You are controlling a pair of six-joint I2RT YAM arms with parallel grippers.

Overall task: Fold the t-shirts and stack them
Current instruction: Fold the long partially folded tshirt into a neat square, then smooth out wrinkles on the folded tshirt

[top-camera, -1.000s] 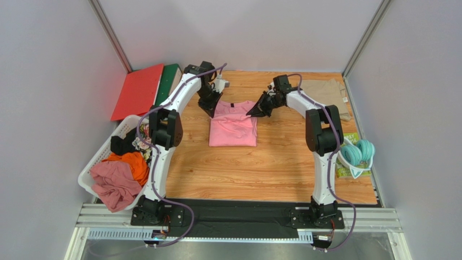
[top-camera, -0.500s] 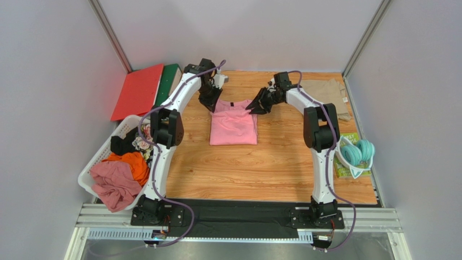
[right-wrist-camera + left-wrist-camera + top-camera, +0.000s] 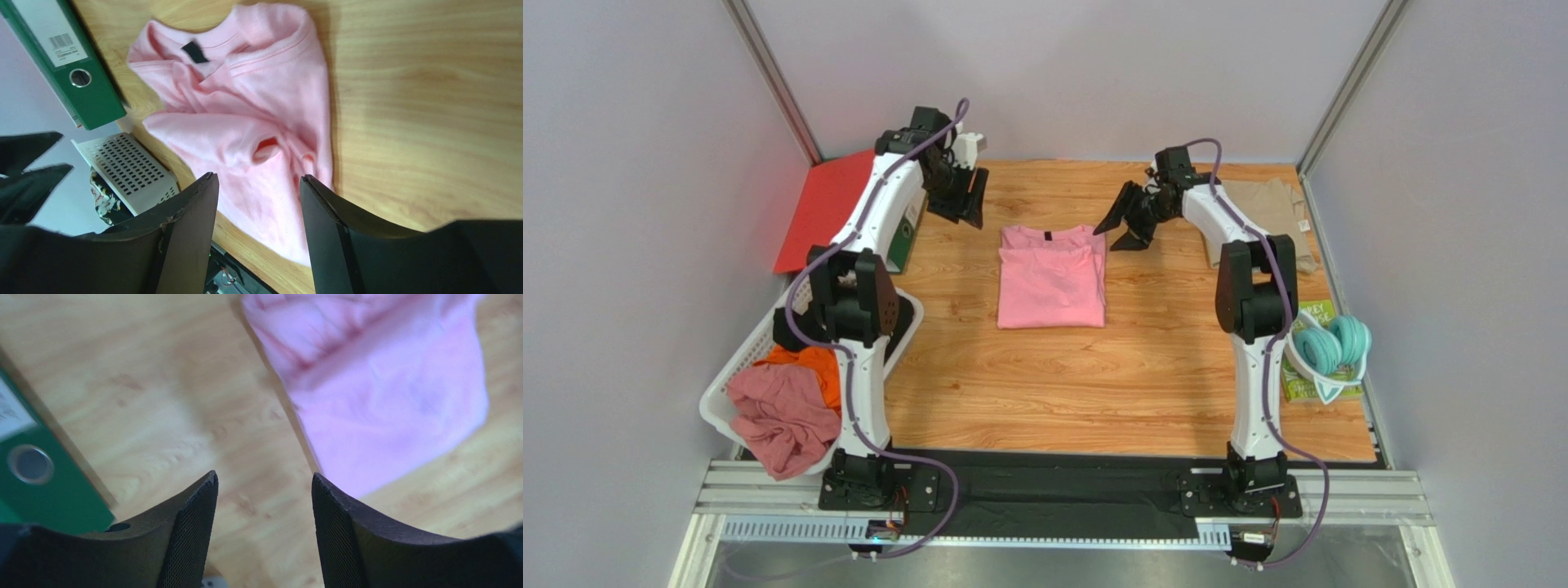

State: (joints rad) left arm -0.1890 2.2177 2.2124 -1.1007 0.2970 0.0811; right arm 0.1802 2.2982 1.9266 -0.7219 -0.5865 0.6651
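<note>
Your left gripper hangs with jaws apart and empty, far-left of the pink t-shirt. Your right gripper is spread and empty too, off its far-right corner. The pink t-shirt lies folded mid-counter; the khaki t-shirt sits far right.

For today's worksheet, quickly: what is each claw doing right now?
Left claw: open, holding nothing.
Right claw: open, holding nothing.

I have both arms reaching up-frame, left gripper at upper left, right gripper just right of centre, both with jaws parted.
</note>
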